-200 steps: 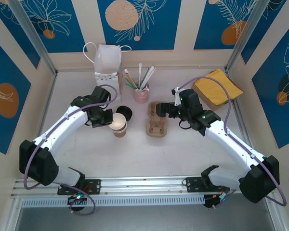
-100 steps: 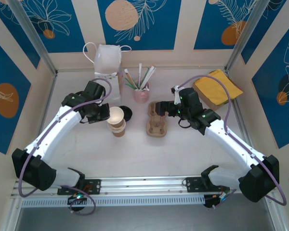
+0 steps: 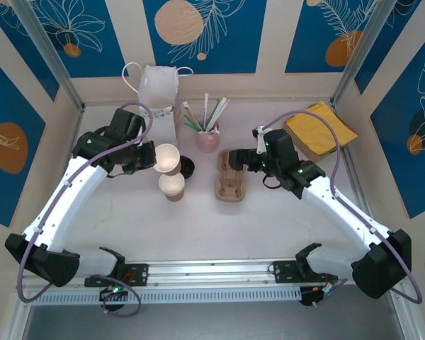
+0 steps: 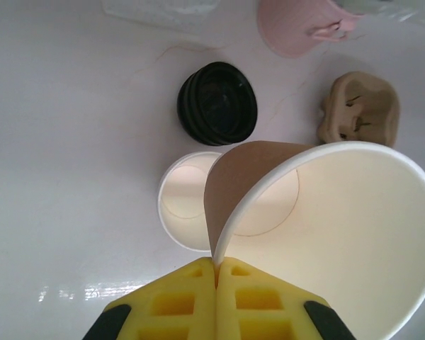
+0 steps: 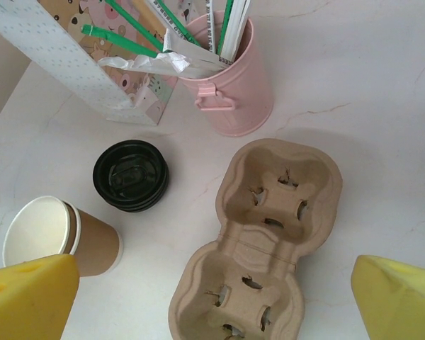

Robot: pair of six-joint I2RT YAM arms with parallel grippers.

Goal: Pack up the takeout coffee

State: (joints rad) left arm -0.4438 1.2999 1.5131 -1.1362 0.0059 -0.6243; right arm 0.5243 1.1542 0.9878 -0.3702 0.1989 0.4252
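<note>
Left gripper (image 4: 217,273): yellow fingers pressed together, pinching the wall of a brown paper cup just below its rim.
Held cup (image 4: 340,234): off the table and tilted, mouth open, pale inside showing. In the top view it sits left of centre, just above the standing cup in the frame.
Standing cup (image 3: 173,186): upright on the table (image 3: 219,227), centre-left of the top view, mouth open, pale inside. In the left wrist view the held cup covers the right part of its mouth.
Black lid (image 3: 186,168): lies loose on the table, hollow side up, just to the upper right of the standing cup and on neither cup. The edge is ribbed; cannot tell whether it is one lid or several stacked.
Right gripper (image 3: 245,161): jaws spread wide, gripping nothing, above the upper end of the carrier.
Cup carrier (image 5: 258,234): moulded pulp with two bare wells, flat on the table to the right of the cups.
Pink bucket (image 5: 227,85): upright, above the lid and carrier in the frame, holding green and white wrapped sticks.
Gift bag (image 3: 159,95): white with handles, upper left of centre, just beside the bucket. It has a dotted side and cartoon figures on its face.
Yellow packet (image 3: 319,131): upper right of the table, well apart from the cups.
Writing: too small to read on the cups, lid or bag.
</note>
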